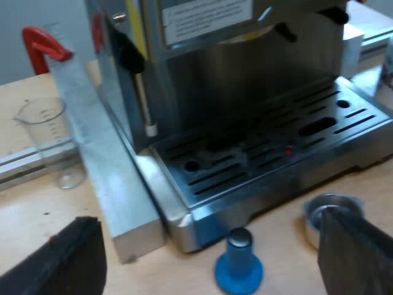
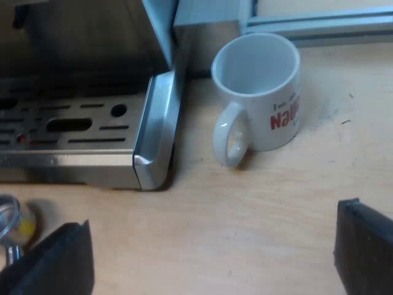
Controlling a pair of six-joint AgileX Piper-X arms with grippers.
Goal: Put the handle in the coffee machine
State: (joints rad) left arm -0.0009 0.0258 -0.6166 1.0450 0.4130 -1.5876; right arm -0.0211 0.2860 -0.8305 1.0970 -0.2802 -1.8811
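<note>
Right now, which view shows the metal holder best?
Left wrist view: the metal holder, its round basket up, lies before the espresso machine, partly behind a finger of my left gripper. Right wrist view catches a curved metal edge, likely its rim.

Pale wooden tabletop (image 2: 245,209); perhaps a grey wall (image 1: 37,12)

1. The metal holder (image 1: 326,201) is seen lying loose on the surface (image 1: 37,215). Its round basket is turned upward, and its handle is hidden.
2. Taking the machine's front as 6 o'clock, the holder is placed at about 6 o'clock, just off the drip tray (image 1: 276,147).
3. The espresso machine (image 1: 245,86) is stood upright and clad in steel.
</note>
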